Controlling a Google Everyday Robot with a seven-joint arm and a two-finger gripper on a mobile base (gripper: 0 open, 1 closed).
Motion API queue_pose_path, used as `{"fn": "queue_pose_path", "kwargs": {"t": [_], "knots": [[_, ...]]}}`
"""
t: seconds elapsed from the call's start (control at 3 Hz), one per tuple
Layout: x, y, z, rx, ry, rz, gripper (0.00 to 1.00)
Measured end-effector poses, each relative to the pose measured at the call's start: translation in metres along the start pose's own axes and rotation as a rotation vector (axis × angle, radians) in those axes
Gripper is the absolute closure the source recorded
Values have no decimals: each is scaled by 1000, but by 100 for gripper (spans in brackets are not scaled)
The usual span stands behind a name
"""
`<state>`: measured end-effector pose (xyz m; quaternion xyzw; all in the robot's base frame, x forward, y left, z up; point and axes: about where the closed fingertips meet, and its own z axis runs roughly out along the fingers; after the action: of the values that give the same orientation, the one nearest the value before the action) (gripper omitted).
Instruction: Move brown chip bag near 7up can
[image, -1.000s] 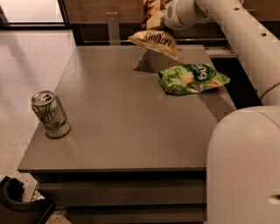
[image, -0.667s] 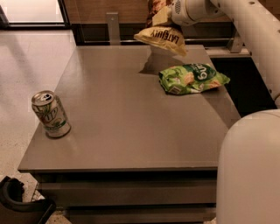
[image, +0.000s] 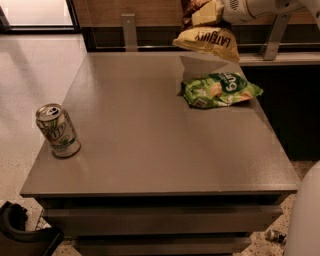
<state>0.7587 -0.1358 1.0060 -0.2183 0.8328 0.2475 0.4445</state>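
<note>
My gripper (image: 210, 12) is at the top of the view, above the far edge of the grey table (image: 150, 145). It is shut on the brown chip bag (image: 207, 37), which hangs in the air with its pale yellow end and dark lettering facing me. The bag's dark upper part is partly cut off by the frame's top edge. The 7up can (image: 57, 131) stands upright near the table's front left corner, far from the bag.
A bright green chip bag (image: 220, 90) lies on the table's right side, below the held bag. A metal rail post (image: 129, 31) stands behind the table. A dark object (image: 22, 235) sits on the floor at the lower left.
The gripper has lifted the brown chip bag higher, off the table and toward the frame's top. The can and green bag have not moved.
</note>
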Motion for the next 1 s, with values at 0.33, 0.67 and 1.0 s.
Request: {"fn": "queue_pose_path", "kwargs": {"t": [0.33,0.67,1.0], "knots": [[10,12,-28,-37,32,-87,100],[13,30,-61,-39,21,-174,100],[21,66,-93,-49,-16,-280,100]]}}
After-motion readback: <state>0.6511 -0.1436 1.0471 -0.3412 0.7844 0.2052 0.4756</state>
